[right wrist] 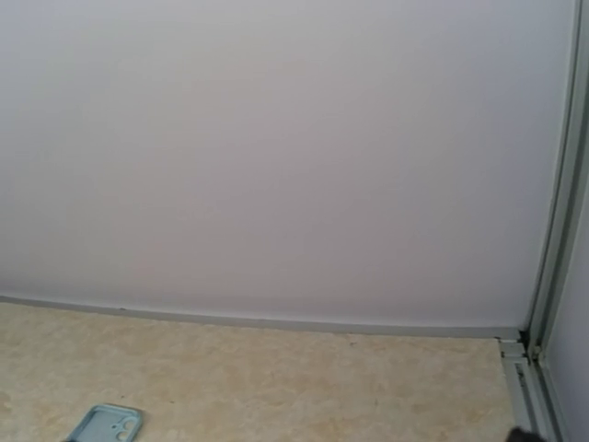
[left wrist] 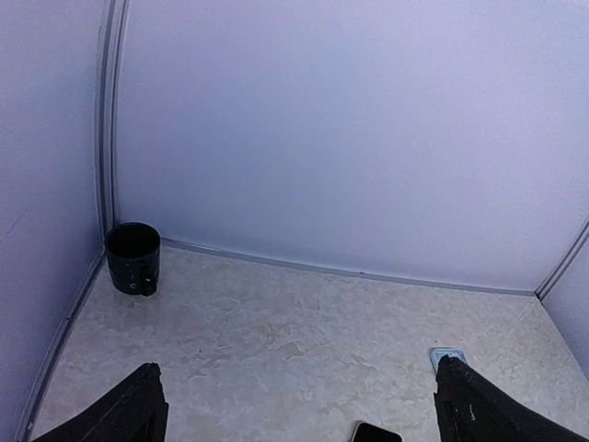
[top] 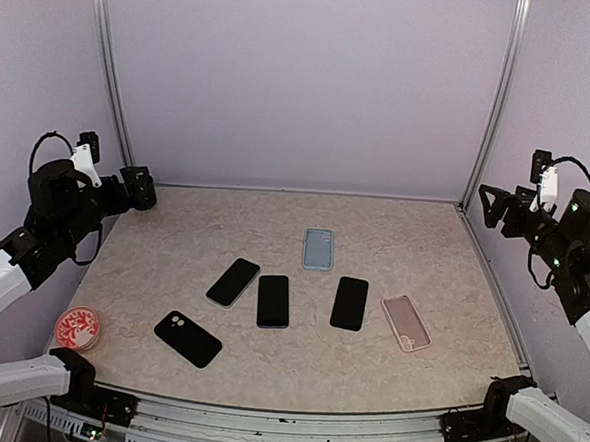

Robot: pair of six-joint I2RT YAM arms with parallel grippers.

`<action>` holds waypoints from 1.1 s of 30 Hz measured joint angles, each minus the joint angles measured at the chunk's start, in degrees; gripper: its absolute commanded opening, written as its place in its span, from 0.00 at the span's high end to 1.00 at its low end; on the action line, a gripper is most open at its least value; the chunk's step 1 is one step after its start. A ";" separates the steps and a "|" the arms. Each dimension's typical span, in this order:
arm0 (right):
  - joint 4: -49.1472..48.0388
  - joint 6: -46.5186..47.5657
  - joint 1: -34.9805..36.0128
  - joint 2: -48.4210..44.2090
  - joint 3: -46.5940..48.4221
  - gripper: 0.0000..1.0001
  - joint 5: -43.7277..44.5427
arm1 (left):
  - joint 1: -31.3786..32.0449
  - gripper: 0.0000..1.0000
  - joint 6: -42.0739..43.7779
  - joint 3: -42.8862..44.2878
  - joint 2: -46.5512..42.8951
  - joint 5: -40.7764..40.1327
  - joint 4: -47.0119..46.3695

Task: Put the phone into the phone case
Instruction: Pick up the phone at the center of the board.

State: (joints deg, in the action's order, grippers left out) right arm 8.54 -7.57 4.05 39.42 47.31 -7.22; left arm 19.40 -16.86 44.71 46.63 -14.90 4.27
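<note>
Three black phones lie screen up mid-table: one at the left [top: 233, 281], one in the middle [top: 273, 301], one at the right [top: 349, 302]. A light blue case [top: 318, 249] lies behind them, a pink case [top: 406, 322] at the right and a black case [top: 188, 338] at the front left. My left gripper [top: 106, 201] hovers over the table's left edge, open and empty [left wrist: 300, 365]; its view shows the blue case [left wrist: 444, 354] and a phone's corner [left wrist: 375, 433]. My right gripper [top: 491, 207] is raised at the far right, open and empty. The right wrist view shows the blue case [right wrist: 104, 423].
A black cup [top: 140, 186] stands in the back left corner and also shows in the left wrist view [left wrist: 133, 258]. A red and white round lid [top: 77, 328] lies at the front left edge. Purple walls and metal corner posts [top: 110, 69] enclose the table.
</note>
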 measured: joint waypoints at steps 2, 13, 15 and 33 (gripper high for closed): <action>0.20 -0.15 -0.07 -0.50 0.00 0.01 -0.59 | -0.09 0.01 -0.22 0.04 0.00 0.59 0.00; 0.20 -5.46 -0.42 -5.75 -2.38 0.01 -4.92 | -1.51 0.01 -4.35 0.22 -0.81 2.67 -1.36; 0.17 -5.46 -0.46 -5.68 -2.32 0.01 -7.45 | -2.40 0.01 -5.95 0.02 -0.74 3.48 -1.62; 2.69 -8.94 0.46 5.01 -6.64 0.01 -12.72 | 8.46 0.01 -10.99 -1.53 4.28 1.60 -2.12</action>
State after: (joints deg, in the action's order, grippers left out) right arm 11.22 -16.51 4.51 44.42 40.66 -19.94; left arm 27.86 -27.86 43.18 50.92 -13.30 2.15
